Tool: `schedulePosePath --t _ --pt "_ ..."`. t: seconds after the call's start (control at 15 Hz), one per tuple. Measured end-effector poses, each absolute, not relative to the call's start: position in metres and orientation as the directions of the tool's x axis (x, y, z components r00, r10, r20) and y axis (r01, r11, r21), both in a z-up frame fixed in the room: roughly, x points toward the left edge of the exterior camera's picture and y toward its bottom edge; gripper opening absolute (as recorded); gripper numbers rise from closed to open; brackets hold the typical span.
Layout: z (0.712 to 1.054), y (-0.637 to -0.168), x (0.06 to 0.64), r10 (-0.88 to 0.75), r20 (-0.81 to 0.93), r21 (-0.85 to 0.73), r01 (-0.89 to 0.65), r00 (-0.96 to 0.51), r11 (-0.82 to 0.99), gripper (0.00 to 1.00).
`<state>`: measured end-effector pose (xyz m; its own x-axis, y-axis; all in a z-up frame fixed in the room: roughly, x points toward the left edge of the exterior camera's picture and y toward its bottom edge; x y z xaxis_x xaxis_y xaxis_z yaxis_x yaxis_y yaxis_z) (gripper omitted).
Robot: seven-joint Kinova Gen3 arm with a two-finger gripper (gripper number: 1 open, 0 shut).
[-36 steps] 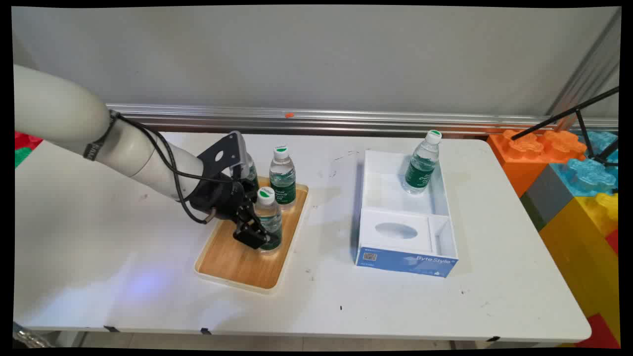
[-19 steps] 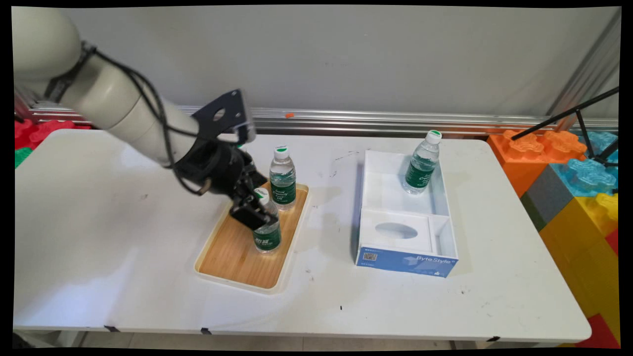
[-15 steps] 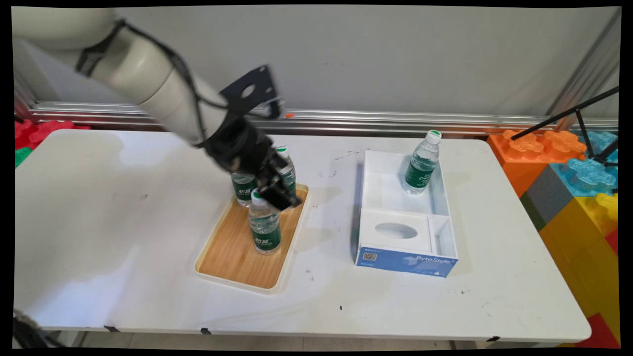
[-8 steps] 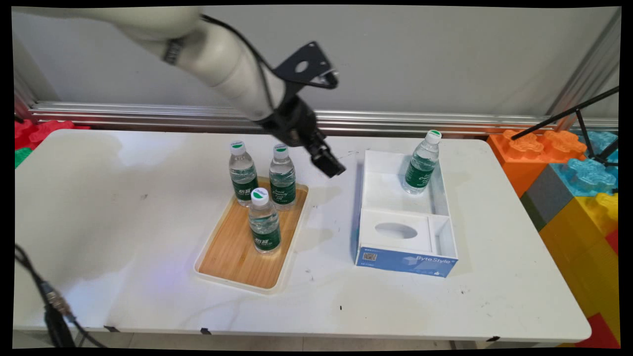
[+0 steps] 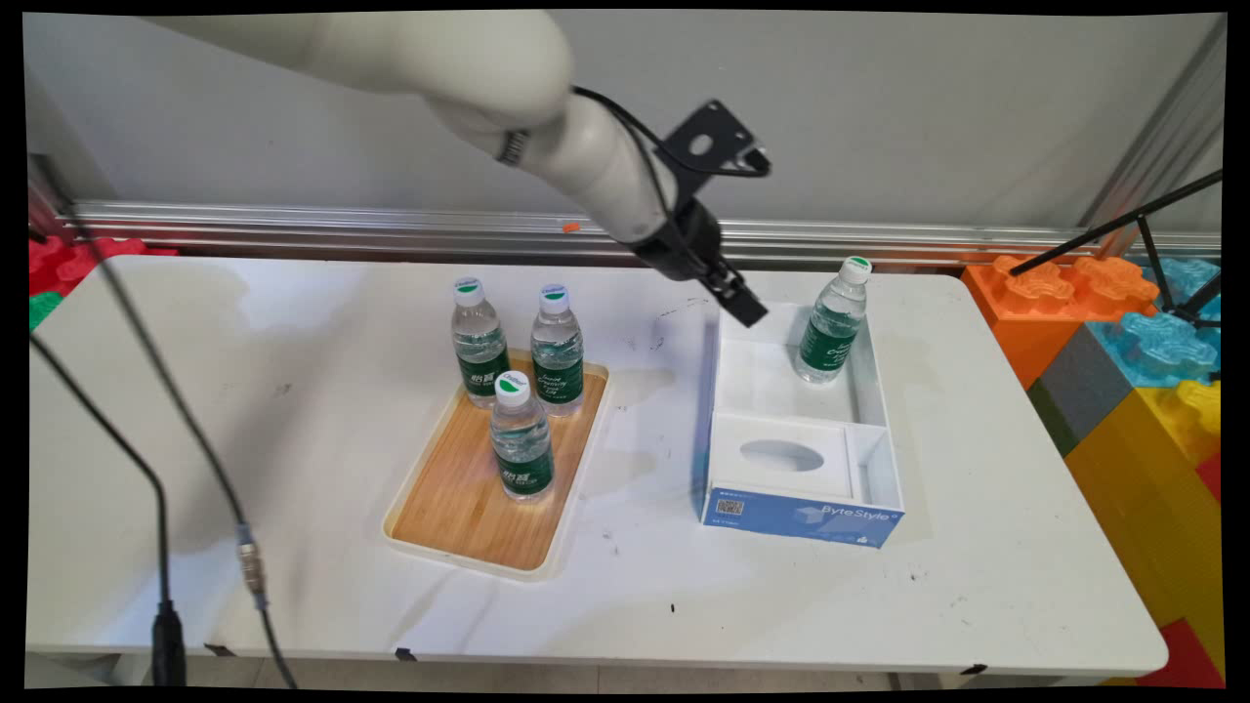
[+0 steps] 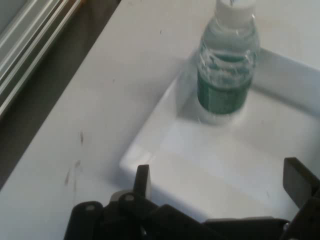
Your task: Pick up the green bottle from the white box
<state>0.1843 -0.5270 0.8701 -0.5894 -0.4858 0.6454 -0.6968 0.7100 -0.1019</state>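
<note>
The desk [image 5: 293, 439] carries a wooden tray [image 5: 459, 513] left of centre and an open white box [image 5: 781, 391] with a blue front right of centre, the two well apart. Coloured blocks [image 5: 1123, 351] stand beyond the desk's right end, and black cables [image 5: 195, 439] hang across the near left.

Three bottles stand upright on the tray: a rear-left bottle [image 5: 478, 340], a rear-right bottle [image 5: 558, 349] and a front bottle [image 5: 520, 434]. The box has a large far compartment and a near section with an oval cut-out. A fourth bottle, the boxed bottle [image 5: 831, 322] [image 6: 227, 65], stands in the far compartment at its far right corner, leaning slightly against the wall.

The arm [image 5: 547, 107] enters from the upper left and slopes down to the right. The gripper [image 5: 747, 312] [image 6: 220, 187] hangs above the box's far left corner, near the boxed bottle but apart from it. In the hand view its fingers [image 6: 142, 180] are spread wide with nothing between them, and the box wall lies directly beneath.
</note>
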Motion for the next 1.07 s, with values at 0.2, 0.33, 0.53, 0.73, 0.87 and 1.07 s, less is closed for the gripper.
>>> schedulePosePath --t 0.2,0.33,0.53,0.73,0.87,1.07 --pt "0.850 -0.549 0.160 -0.479 0.661 -0.094 -0.698 -0.577 0.710 1.00" --pt "0.839 -0.559 0.145 -0.475 0.668 -0.088 -0.694 -0.573 0.714 1.00" --pt "0.823 -0.572 0.127 -0.465 0.673 -0.087 -0.685 -0.575 0.723 1.00" --pt "0.808 -0.581 0.112 -0.453 0.678 -0.085 -0.675 -0.578 0.733 1.00" --pt "0.800 -0.586 0.103 -0.445 0.683 -0.084 -0.667 -0.579 0.740 1.00" --pt "0.791 -0.593 0.093 -0.429 0.694 -0.090 -0.661 -0.578 0.745 1.00"
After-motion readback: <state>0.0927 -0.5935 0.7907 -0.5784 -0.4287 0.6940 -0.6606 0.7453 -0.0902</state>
